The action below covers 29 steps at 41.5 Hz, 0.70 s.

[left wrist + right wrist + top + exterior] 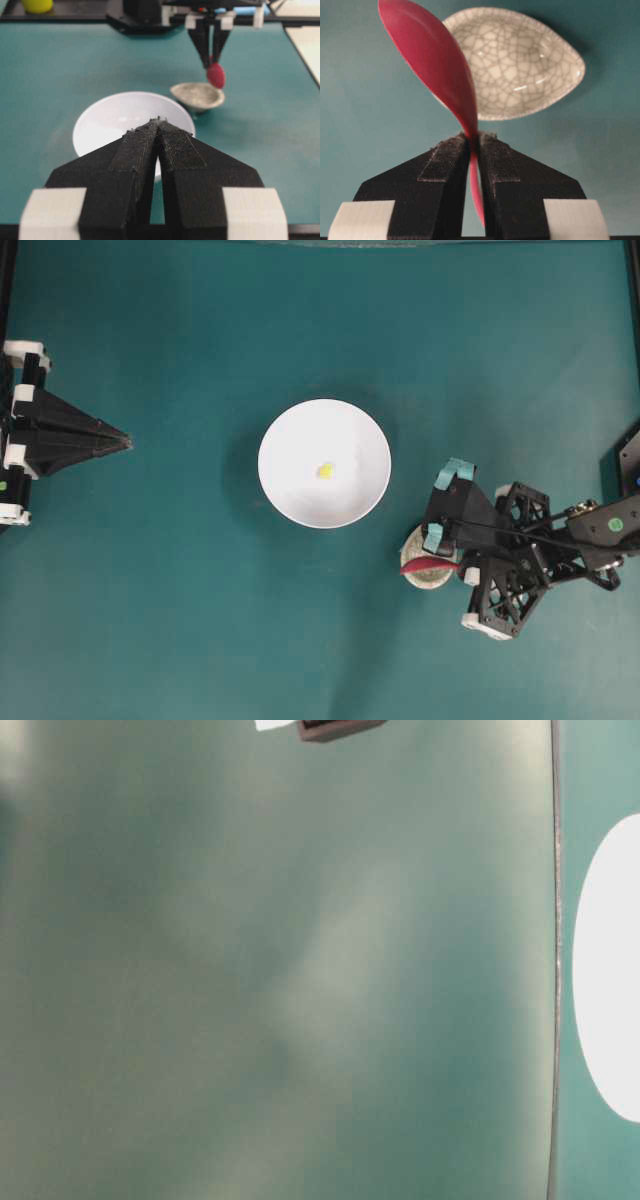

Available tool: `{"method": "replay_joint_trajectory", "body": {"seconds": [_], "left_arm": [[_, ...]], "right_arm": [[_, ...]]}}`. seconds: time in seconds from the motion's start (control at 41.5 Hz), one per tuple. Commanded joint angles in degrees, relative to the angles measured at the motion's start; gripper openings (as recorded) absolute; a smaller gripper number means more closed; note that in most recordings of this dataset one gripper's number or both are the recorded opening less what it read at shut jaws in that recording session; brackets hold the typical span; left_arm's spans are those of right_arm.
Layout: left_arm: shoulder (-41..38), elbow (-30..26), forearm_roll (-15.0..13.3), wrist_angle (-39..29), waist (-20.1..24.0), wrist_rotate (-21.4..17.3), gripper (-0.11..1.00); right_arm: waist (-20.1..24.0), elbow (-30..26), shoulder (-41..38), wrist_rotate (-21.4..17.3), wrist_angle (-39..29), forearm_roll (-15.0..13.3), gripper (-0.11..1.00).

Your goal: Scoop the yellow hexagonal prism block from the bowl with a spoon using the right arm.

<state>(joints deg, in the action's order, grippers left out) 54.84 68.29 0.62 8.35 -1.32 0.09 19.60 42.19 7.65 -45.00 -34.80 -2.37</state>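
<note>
Overhead, bowl: the white bowl [324, 463] sat near the middle of the teal worktop [180, 620].
Overhead, block: the yellow hexagonal prism block [325, 471] lay on the bowl's floor, about at its centre.
Overhead, right claw: the right claw [442, 544] was toward the worktop's right edge, beside the bowl, over the speckled spoon rest [428, 576].
Overhead, spoon: the pink-red spoon [428, 563] showed above the rest.
Overhead, left claw: the left claw [124, 443] was at the left edge, well apart from the bowl, its tips pressed together.
Table-level: mostly a blurred green surface; a white curve at the right edge could not be identified.
Left wrist: the left claw [159, 121] was clenched on nothing, with the bowl [105, 120] beyond it; farther off were the rest [197, 95] and the spoon [216, 75] hanging from the right claw [212, 62].
Right wrist: the right claw [474, 137] was grasping the spoon [432, 57] by its handle, scoop tilted on edge, the crackle-glazed rest [520, 62] behind it.
</note>
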Motion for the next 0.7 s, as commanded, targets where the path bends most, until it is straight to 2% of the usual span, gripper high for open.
{"method": "replay_joint_trajectory", "body": {"seconds": [0.0,0.169,0.338,0.676], "left_arm": [[-0.4,-0.6,0.2,0.3,-0.1,0.0,0.0],[-0.4,-0.6,0.2,0.3,-0.1,0.0,0.0],[-0.4,-0.5,0.2,0.3,-0.1,0.0,0.0],[-0.4,-0.6,0.2,0.1,-0.1,0.0,0.0]], "right_arm": [[-0.3,-0.2,1.2,-0.1,1.2,1.7,0.11],[-2.0,1.7,2.7,-0.1,4.8,6.2,0.11],[-3.5,4.6,5.5,-0.1,9.2,9.4,0.11],[-4.1,10.8,11.5,-0.1,22.2,16.3,0.11]]}}
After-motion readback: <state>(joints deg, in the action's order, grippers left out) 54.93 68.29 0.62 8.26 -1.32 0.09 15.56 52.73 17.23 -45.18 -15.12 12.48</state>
